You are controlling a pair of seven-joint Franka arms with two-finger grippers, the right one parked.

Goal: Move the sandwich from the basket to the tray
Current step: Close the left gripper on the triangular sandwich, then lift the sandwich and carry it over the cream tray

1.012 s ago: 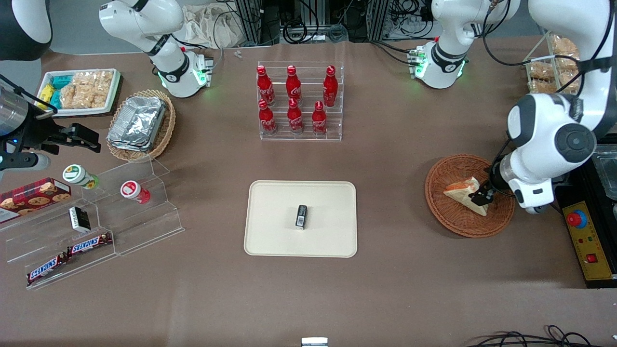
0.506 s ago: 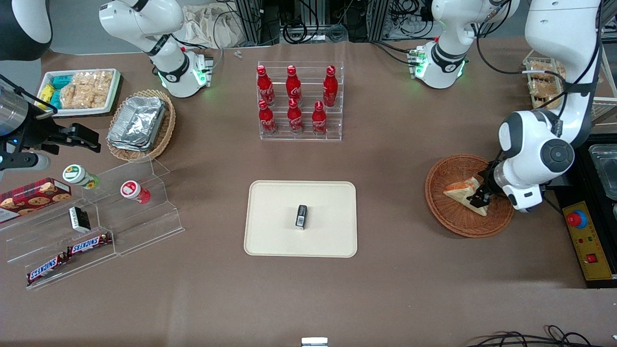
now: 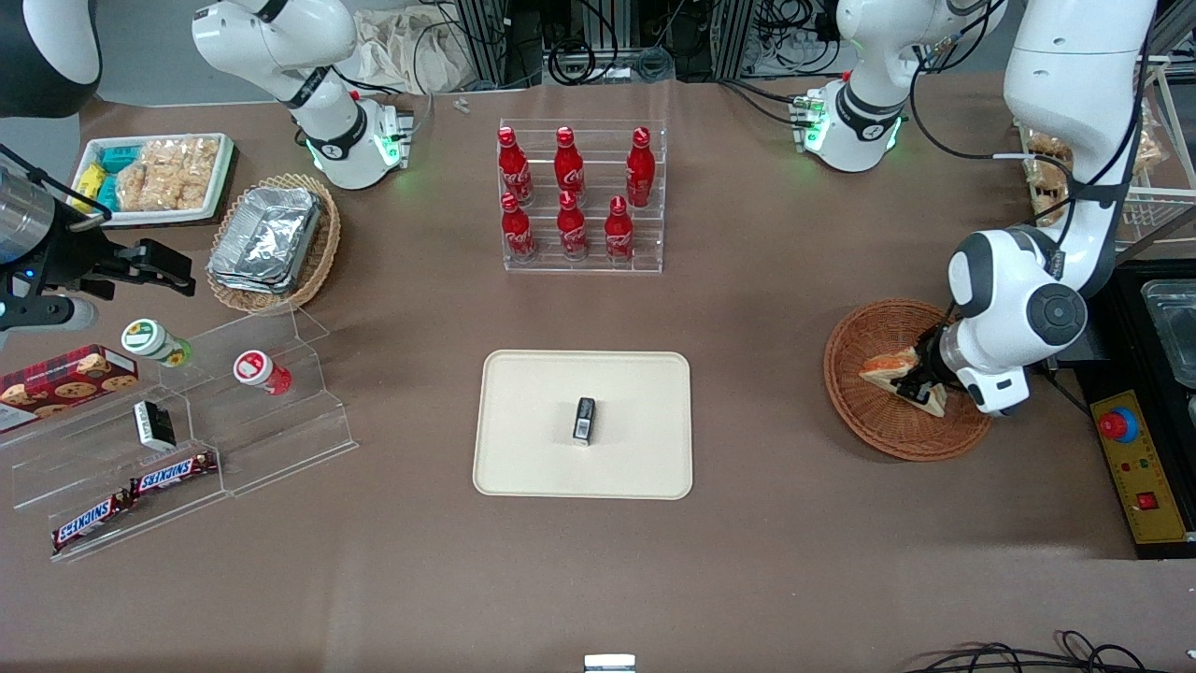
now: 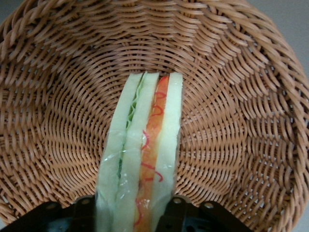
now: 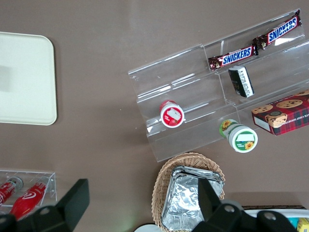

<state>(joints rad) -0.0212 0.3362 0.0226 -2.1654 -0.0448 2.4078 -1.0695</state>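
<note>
One item to move: sandwich (image 3: pixel 888 366), lying in basket (image 3: pixel 869 430) at mid-height near the working arm's end of the frame, well apart from tray (image 3: pixel 533 449) in the centre of the frame. Rests on the weave, not yet lifted as far as can be judged.

Tool (image 3: pixel 920 385) low inside the basket rim, at the sandwich's wide end. From the wrist camera: tool (image 4: pixel 130 210) set narrow around sandwich (image 4: pixel 145 145), one finger on each flat bread face, filling edge (green, orange-red) facing the camera. Looks closed on the wedge, with fingers (image 4: pixel 176 208) touching the clear wrap. Pinched across the bread faces probably because that is the thinnest span and keeps the layers together; squeezing along the edge would splay them.

Basket (image 4: pixel 231 121) shallow and wide, so room for the fingers beside the wedge without catching the wicker.

Tray flat on the tabletop (image 3: pixel 766 561), low rim, easy to come down onto. Already carries a small dark packet (image 3: pixel 584 419) near its middle, so best to aim for a bare patch beside it.

Judged step: grasp made, lift next. Risks: soft bread crushing or slipping in the wrap; basket dragging along if the wedge snags on the weave.
</note>
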